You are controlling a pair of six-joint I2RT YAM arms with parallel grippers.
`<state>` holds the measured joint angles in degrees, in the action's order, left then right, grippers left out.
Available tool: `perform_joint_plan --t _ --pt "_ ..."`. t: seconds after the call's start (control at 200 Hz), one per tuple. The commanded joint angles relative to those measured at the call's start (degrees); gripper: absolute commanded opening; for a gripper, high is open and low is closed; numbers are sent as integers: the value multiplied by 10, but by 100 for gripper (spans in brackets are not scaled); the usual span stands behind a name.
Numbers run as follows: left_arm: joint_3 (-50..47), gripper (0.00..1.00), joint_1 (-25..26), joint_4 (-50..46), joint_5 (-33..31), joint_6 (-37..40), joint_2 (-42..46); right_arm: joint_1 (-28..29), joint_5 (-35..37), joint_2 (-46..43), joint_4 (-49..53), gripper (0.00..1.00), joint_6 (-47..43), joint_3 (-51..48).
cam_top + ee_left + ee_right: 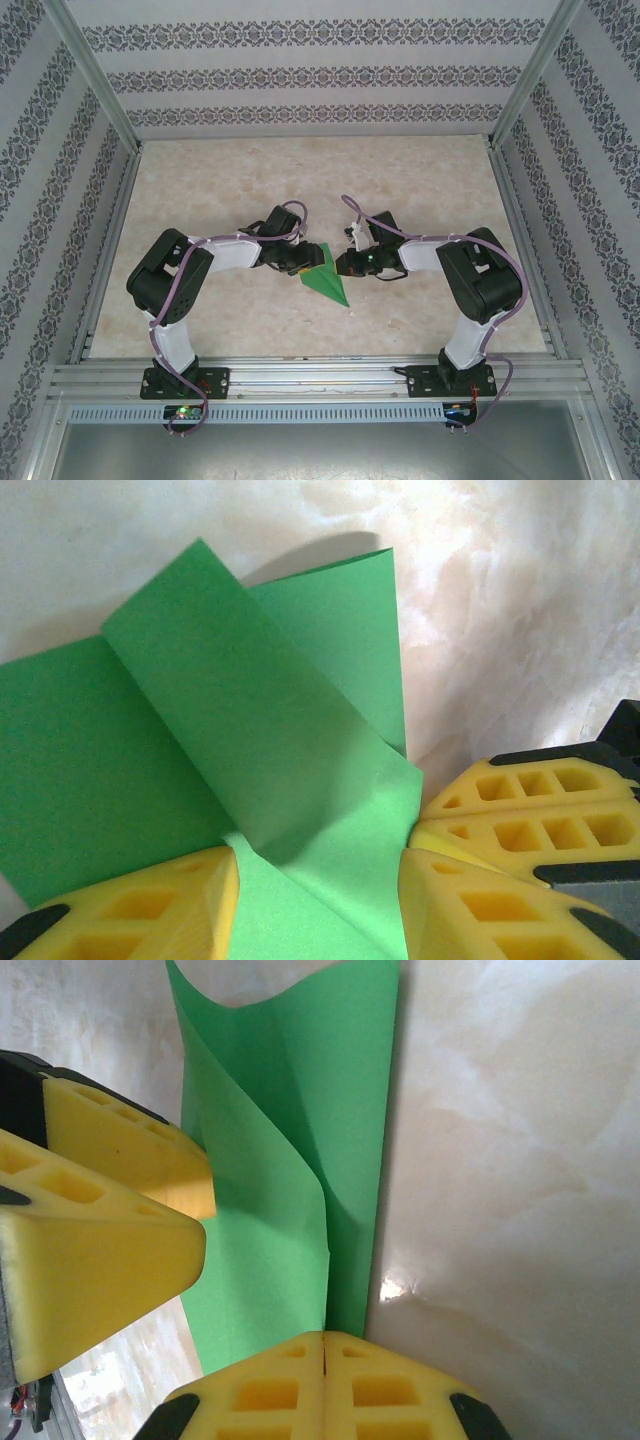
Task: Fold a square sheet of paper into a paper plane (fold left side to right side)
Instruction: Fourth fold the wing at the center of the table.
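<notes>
Top external first: the green paper (325, 280) sits mid-table (250, 190) as a creased, pointed shape, right in the gap between the two arms. The left gripper (303, 262) is at its left edge and the right gripper (343, 265) at its right. We read that as one side steadying while the other carries a flap across (the left-to-right fold isn't flat yet, as far as we can judge).

Left wrist next: our yellow fingers (150, 910) stand a moderate way apart with the paper running between them and nothing clamped, so we'd call it part-open, straddling rather than gripping. A flap rises off the sheet and slants toward the right gripper's fingers (520, 810), which touch its far corner. Our guess is the straddle is there to hold the base of the sheet in place.

Right wrist last: the two pads (260, 1390) are pressed together with no gap. The standing crease runs straight down into the seam between them, so it looks nipped on the paper's edge. That would explain why the flap stands up instead of flopping. The left fingers (110, 1250) sit just beside the sheet.
</notes>
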<state>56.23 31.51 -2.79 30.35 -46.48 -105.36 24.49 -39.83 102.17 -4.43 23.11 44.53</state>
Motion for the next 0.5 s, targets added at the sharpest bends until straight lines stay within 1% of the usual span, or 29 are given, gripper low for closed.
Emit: perform_joint_plan --t 0.0,0.22,0.495 --pt "-9 46 6 -8 -7 7 3 -3 12 12 18 0 -17 11" --pt "-7 46 6 -6 -4 6 3 2 30 32 38 0 -24 13" --pt "2 48 6 11 18 -3 11 10 54 45 53 0 -24 11"
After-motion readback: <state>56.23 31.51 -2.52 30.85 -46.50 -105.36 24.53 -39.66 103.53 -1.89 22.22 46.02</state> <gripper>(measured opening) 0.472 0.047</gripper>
